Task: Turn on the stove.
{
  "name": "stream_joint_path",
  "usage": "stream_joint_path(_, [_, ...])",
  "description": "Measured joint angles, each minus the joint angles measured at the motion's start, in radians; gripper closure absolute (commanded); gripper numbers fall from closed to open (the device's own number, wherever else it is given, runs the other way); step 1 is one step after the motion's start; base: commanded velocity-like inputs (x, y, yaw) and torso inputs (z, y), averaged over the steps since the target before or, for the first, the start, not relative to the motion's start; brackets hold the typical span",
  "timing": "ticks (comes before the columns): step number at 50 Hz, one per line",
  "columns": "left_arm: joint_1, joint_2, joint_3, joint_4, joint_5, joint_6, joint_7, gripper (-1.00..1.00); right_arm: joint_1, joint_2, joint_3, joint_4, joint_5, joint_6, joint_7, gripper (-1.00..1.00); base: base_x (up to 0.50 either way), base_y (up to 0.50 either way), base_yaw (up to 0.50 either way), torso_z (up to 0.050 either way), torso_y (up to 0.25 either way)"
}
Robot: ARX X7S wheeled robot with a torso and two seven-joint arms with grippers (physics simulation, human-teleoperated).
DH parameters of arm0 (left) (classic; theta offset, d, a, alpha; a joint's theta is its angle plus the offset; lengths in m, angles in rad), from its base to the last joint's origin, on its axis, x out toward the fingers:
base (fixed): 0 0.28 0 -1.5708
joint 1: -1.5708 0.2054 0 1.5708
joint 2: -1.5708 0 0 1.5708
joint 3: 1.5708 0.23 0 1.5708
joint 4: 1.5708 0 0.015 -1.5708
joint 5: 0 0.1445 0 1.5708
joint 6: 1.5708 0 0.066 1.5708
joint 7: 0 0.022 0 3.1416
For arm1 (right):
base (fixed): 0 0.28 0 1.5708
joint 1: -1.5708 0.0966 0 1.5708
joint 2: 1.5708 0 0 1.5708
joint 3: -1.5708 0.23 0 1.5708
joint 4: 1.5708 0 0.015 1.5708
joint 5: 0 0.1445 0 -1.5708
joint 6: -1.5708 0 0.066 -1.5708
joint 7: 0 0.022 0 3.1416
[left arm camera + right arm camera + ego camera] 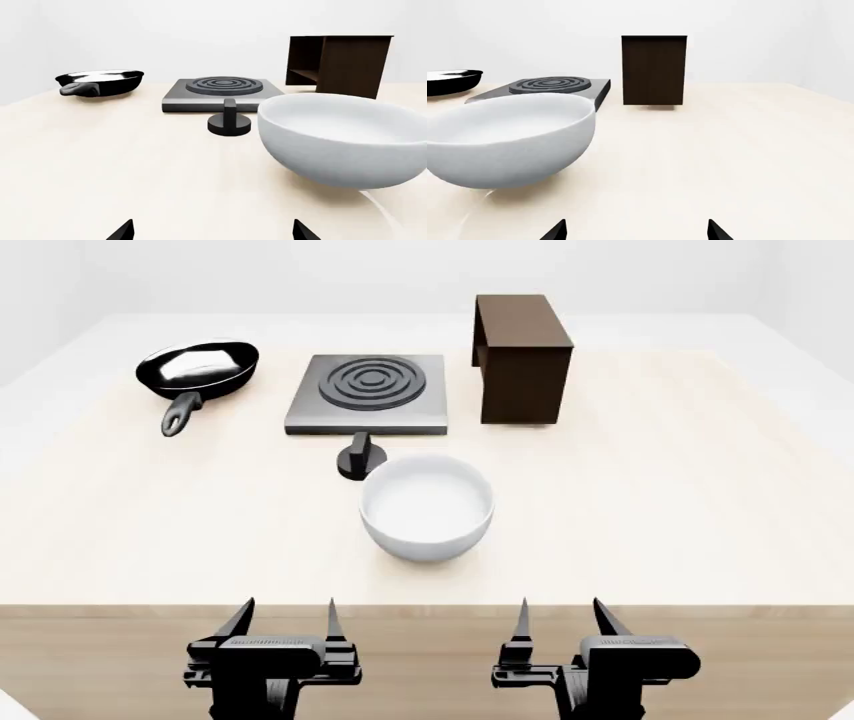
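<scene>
The stove (366,393) is a flat grey square hotplate with a ring burner, at the table's far middle. Its small black round knob (358,458) stands just in front of it, next to a white bowl (427,506). The stove (220,91) and knob (229,121) also show in the left wrist view; in the right wrist view only the stove (550,87) shows, behind the bowl. My left gripper (286,621) and right gripper (561,619) are both open and empty, at the table's near edge, well short of the knob.
A black frying pan (198,370) sits at the far left. A dark brown open box (523,356) stands right of the stove. The white bowl lies between my grippers and the stove, just right of the knob. The table top (694,510) is pale wood.
</scene>
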Motion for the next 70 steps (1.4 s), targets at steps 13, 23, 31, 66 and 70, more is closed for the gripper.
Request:
stream_joint_path(13, [-0.001,-0.026,0.032,0.000,-0.018,0.003,-0.034,-1.00,0.006,0.056,-0.070,0.006,0.056,-0.004,0.084,-1.00,0.00,0.00,0.00,0.000,0.000])
stream_joint_path(23, [-0.003,-0.043,0.058,-0.004,-0.039,0.000,-0.055,-1.00,0.005,0.086,-0.101,0.009,0.060,-0.038,0.112,-1.00,0.00,0.20,0.00,0.000,0.000])
stream_joint_path(31, [-0.001,-0.057,0.074,0.001,-0.052,-0.004,-0.071,-1.00,0.002,0.101,-0.121,0.003,0.070,-0.040,0.118,-1.00,0.00,0.50,0.00,0.000,0.000])
stream_joint_path(66, [0.004,-0.104,0.121,0.016,-0.098,-0.010,-0.119,-1.00,0.000,0.132,-0.162,-0.011,0.102,-0.018,0.155,-1.00,0.00,0.49,0.00,0.000,0.000])
stream_joint_path(70, [0.004,-0.108,0.125,0.017,-0.102,-0.010,-0.124,-1.00,0.000,0.135,-0.166,-0.010,0.103,-0.019,0.159,-1.00,0.00,0.48,0.00,0.000,0.000])
